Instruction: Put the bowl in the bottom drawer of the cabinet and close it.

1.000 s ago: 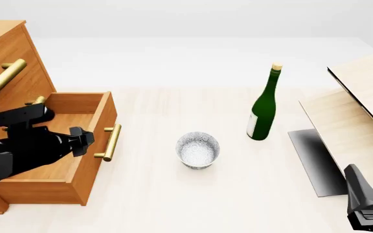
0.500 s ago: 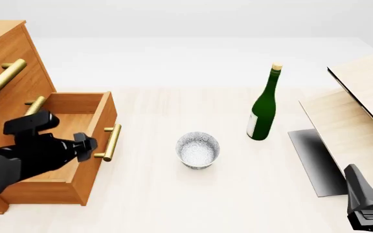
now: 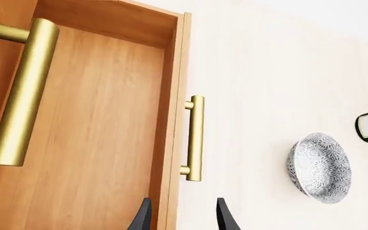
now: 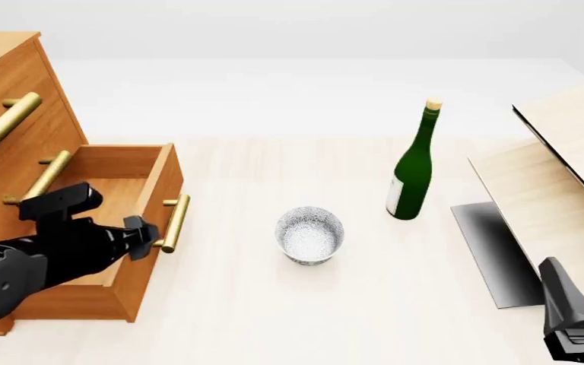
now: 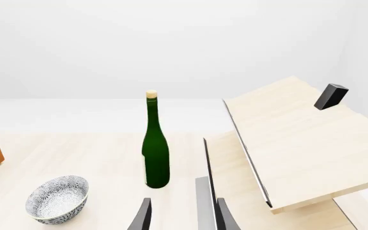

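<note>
The white speckled bowl (image 4: 310,234) stands upright on the table, right of the cabinet (image 4: 13,84); it also shows as the bowl (image 3: 320,167) and the bowl (image 5: 57,199). The bottom drawer (image 4: 162,179) is pulled out, with its brass handle (image 4: 174,222) facing the bowl. Its wooden floor (image 3: 101,124) holds nothing. My left gripper (image 4: 142,230) hovers open over the drawer's front wall, its fingertips (image 3: 144,218) on either side of that wall and short of the handle (image 3: 194,138). My right gripper (image 4: 574,323) stays open at the near right, far from the bowl, as the right gripper (image 5: 182,218) shows.
A tall green bottle (image 4: 411,171) stands right of and behind the bowl. Tilted pale wooden boards (image 4: 561,175) with a dark panel (image 4: 495,251) fill the right side. The closed middle drawer's handle (image 4: 39,179) and the top handle (image 4: 6,122) jut out above the open drawer.
My left arm has sunk lower and pulled back toward the near edge, uncovering the middle drawer's handle. Drawer, bowl and right arm have not moved.
</note>
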`<state>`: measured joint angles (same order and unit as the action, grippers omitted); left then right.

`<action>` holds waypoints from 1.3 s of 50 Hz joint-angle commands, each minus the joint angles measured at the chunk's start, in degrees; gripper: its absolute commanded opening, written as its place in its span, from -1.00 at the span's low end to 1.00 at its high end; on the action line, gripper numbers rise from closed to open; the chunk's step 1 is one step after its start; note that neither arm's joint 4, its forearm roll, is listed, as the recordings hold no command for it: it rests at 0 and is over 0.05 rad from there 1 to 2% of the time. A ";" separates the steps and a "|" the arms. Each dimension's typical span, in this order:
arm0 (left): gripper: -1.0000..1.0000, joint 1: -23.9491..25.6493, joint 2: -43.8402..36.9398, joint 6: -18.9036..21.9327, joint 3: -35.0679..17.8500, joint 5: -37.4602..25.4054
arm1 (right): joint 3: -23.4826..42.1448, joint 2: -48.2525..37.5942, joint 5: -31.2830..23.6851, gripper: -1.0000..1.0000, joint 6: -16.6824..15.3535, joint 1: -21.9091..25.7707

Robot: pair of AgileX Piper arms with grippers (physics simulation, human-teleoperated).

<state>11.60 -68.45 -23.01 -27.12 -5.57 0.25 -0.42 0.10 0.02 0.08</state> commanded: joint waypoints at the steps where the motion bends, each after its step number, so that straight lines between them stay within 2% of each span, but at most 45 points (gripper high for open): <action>1: 1.00 0.29 -1.59 -0.93 0.85 1.61 | 0.00 -0.01 0.00 1.00 -0.01 0.00; 14: 1.00 0.72 -4.25 -2.42 2.47 4.39 | 0.00 0.00 0.00 1.00 0.00 0.00; 31: 1.00 4.29 -5.02 -3.65 1.86 4.82 | 0.00 0.01 0.00 1.00 0.00 0.00; 65: 1.00 8.35 -7.80 -2.99 -0.68 5.06 | 0.00 0.00 0.00 1.00 -0.01 -0.01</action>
<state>18.73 -75.50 -26.26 -27.39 -0.51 0.25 -0.42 0.10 0.01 0.08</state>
